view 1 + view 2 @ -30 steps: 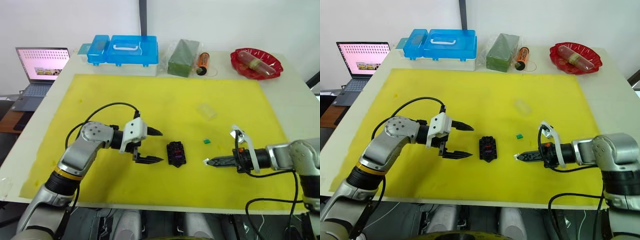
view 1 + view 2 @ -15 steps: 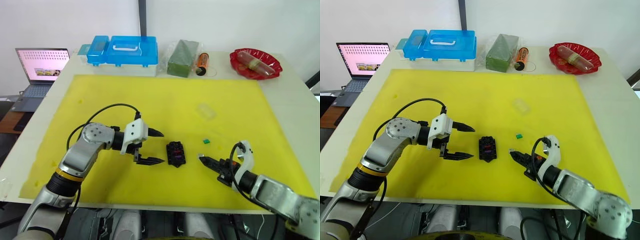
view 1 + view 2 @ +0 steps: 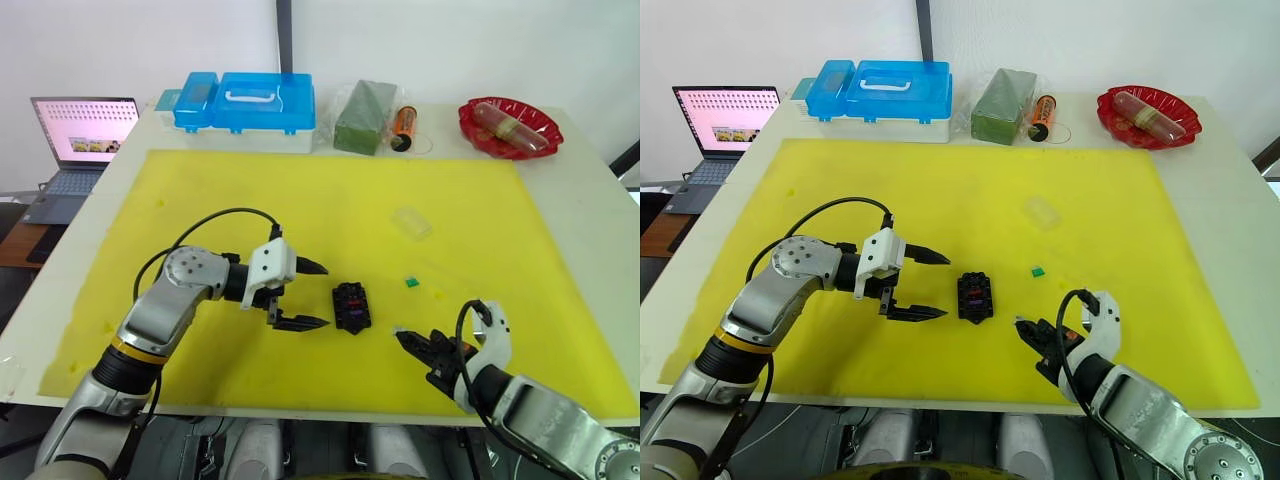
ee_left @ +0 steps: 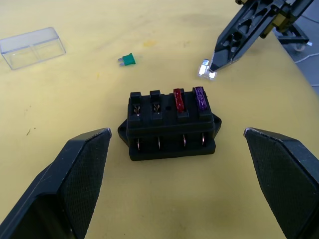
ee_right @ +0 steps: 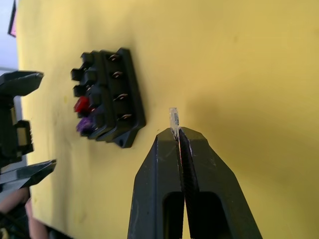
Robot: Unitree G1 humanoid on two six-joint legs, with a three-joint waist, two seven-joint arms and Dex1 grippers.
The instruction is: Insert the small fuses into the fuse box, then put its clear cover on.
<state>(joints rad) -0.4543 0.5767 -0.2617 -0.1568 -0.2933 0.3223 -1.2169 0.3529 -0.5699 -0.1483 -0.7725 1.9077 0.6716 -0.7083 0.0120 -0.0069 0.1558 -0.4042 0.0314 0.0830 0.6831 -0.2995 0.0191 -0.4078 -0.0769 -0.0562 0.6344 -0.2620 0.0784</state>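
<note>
Fuse box (image 3: 351, 306): small black block, lying on the yellow mat (image 3: 330, 200) near its front edge, between the two grippers. The left wrist view shows a red fuse (image 4: 179, 99) and a purple fuse (image 4: 199, 97) seated side by side in its top slots; the two remaining top slots stand unfilled.

Clear fuse (image 5: 174, 118): pinched at the tip of the right gripper (image 5: 178, 137), jaws closed together on it, held just beside the fuse box but apart from it.

Green fuse (image 3: 411, 282): loose on the mat, beyond the right gripper and to the right of the fuse box.

Clear cover (image 3: 412, 222): lying on the mat further back, well apart from the fuse box.

Left gripper (image 3: 312, 293): jaws spread wide, empty, facing the fuse box from its left side, not touching it.

Table rear edge: blue plastic case (image 3: 246, 101), green block (image 3: 366, 116), orange cylinder (image 3: 405, 126), red dish (image 3: 512, 126). Laptop (image 3: 80, 140) beside the table, screen lit.
</note>
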